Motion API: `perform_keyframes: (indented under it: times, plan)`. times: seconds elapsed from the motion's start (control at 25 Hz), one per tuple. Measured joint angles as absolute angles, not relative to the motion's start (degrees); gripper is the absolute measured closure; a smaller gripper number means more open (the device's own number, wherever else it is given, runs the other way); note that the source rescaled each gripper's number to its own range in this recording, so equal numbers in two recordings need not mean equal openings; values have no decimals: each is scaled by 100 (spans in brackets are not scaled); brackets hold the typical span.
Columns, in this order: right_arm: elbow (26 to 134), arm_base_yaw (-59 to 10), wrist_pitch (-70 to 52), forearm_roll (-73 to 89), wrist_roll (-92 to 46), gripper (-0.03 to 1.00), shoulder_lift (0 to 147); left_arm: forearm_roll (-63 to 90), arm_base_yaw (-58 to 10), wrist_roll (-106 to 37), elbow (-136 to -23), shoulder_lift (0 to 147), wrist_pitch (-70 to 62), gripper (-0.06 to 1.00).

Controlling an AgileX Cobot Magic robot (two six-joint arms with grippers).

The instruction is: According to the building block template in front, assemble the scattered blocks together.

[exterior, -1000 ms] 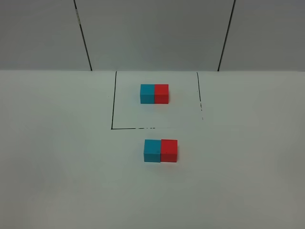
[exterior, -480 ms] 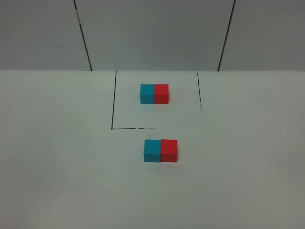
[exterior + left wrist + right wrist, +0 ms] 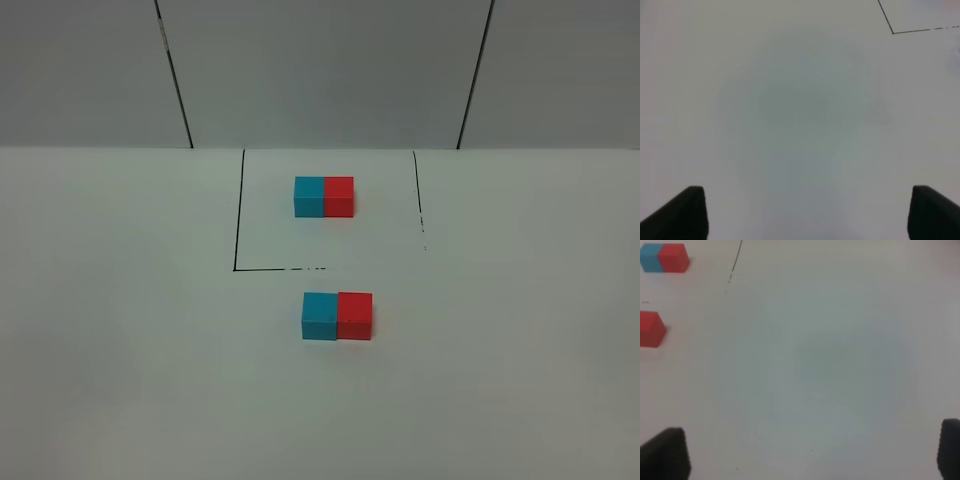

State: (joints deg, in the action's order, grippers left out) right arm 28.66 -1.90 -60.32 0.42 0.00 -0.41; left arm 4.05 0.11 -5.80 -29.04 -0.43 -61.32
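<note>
The building block template, a cyan-left red-right bar, sits inside the black-lined square at the back; it also shows in the right wrist view. The scattered cyan cube and red cube stand side by side, touching, just in front of the square. The red cube shows at the edge of the right wrist view. No arm shows in the exterior view. My left gripper is open over bare table. My right gripper is open over bare table, well apart from the cubes.
A black-lined square marks the template area on the white table; its corner shows in the left wrist view. A grey panelled wall stands behind the table.
</note>
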Motion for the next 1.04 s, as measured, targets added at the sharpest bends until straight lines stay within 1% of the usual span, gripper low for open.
perform_keyframes:
  times: [1.04]
  plan:
    - [2866,-190,-6032,47,0,-3,-41,405,11,-574,-2904,-43,-6132,25]
